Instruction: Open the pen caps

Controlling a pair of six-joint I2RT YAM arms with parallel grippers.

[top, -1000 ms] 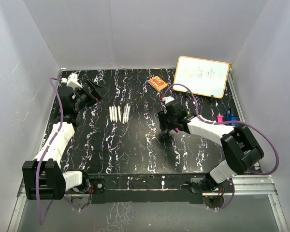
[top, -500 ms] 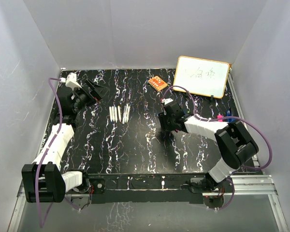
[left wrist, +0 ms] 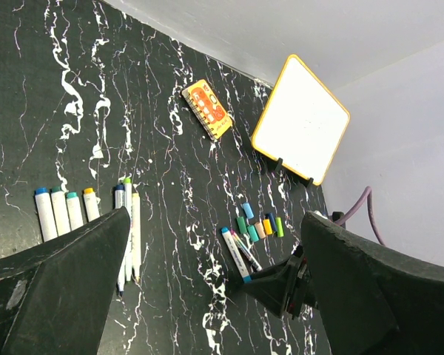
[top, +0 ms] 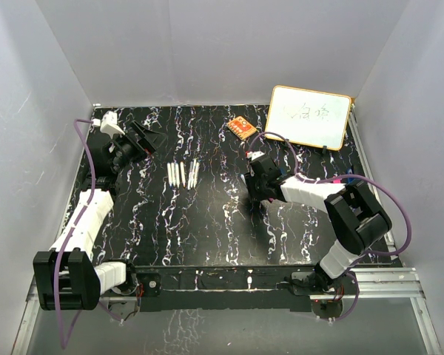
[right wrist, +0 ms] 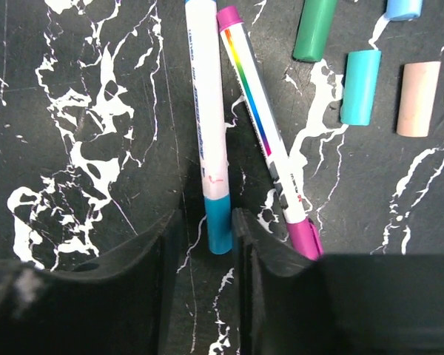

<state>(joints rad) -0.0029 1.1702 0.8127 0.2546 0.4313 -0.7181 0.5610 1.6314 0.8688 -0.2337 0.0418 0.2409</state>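
**Right gripper straddles a teal cap**

The right gripper (right wrist: pixel 207 235) sits low over the black marbled table (right wrist: pixel 74 148). Its jaws are narrow, one on each side of the teal cap (right wrist: pixel 218 225), with a sliver of gap at 9 o'clock. The cap is on its white marker (right wrist: pixel 206 103), which runs toward 12 o'clock. A rainbow-striped marker (right wrist: pixel 263 118) lies just beside it at 2 o'clock, its magenta cap (right wrist: pixel 305 237) on. Loose caps (right wrist: pixel 360 86) lie farther out at 1 to 2 o'clock. The left gripper (left wrist: pixel 216 217) is spread wide and holds nothing.

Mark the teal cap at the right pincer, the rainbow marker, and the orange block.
teal cap (right wrist: pixel 218 225): right wrist view, cap's middle.
rainbow marker (right wrist: pixel 263 133): right wrist view, mid-barrel.
orange block (top: pixel 241 127): top view, centre.
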